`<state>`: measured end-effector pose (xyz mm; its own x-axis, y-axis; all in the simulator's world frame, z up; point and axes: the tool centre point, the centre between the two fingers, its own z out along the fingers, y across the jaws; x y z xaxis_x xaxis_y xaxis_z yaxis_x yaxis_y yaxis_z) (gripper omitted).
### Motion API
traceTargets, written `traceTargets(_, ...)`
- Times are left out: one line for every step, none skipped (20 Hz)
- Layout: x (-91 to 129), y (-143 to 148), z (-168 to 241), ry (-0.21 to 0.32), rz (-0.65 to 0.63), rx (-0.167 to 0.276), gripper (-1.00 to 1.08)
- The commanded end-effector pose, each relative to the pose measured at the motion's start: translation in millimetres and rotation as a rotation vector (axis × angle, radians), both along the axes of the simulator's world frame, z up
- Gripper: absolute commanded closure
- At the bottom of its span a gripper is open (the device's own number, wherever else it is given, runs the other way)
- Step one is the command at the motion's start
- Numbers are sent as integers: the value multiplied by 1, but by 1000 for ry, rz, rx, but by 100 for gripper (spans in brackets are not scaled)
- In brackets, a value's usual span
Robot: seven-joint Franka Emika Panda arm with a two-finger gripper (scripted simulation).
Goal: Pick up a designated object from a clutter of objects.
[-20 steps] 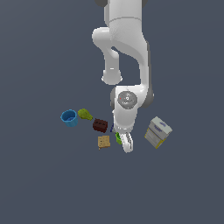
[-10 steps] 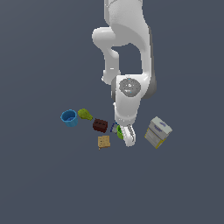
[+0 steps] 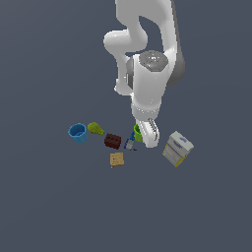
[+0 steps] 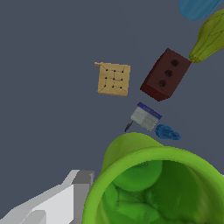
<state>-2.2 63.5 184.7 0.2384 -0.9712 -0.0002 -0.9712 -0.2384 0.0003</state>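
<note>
**Gripper at the lime-green cup**

My gripper (image 3: 146, 134) is holding the lime-green cup (image 3: 138, 132), which is lifted above the clutter on the dark grey floor (image 3: 49, 206). In the wrist view the cup's rim (image 4: 153, 175) fills the foreground with one finger (image 4: 65, 203) just outside its wall; my jaws are clamped on it. Below the cup lies the small blue-white bottle (image 4: 148, 118). Near it are the dark brown block (image 3: 112, 141) and tan square (image 3: 116, 159). The olive-green lump (image 3: 95, 129) and blue cup (image 3: 78, 133) lie farther off; the white-yellow box (image 3: 176, 148) lies on the opposite side.
</note>
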Motion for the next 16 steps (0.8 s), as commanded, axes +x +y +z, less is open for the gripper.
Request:
traceTargets(-6, 2, 28, -1, 0, 0, 108)
traceTargets(-9, 3, 40, -1, 0, -1, 108)
traceTargets(-11, 4, 51, -1, 0, -1, 108)
traceTargets(-13, 5, 62, -1, 0, -1, 108)
traceTargets(-16, 6, 73, -1, 0, -1, 108)
traceTargets(-18, 7, 84, -1, 0, -1, 108)
traceTargets(-20, 8, 94, -1, 0, -1, 108)
traceTargets(-22, 9, 104, -1, 0, -1, 108)
traceTargets(-24, 9, 114, -1, 0, -1, 108)
traceTargets(-26, 10, 124, -1, 0, -1, 108)
traceTargets(-28, 11, 133, -1, 0, -1, 108)
traceTargets(-30, 12, 142, -1, 0, -1, 108)
traceTargets(-31, 13, 150, -1, 0, -1, 108)
traceTargets(-32, 13, 158, -1, 0, -1, 108)
traceTargets(-34, 14, 165, -1, 0, -1, 108)
traceTargets(-35, 15, 172, -1, 0, -1, 108)
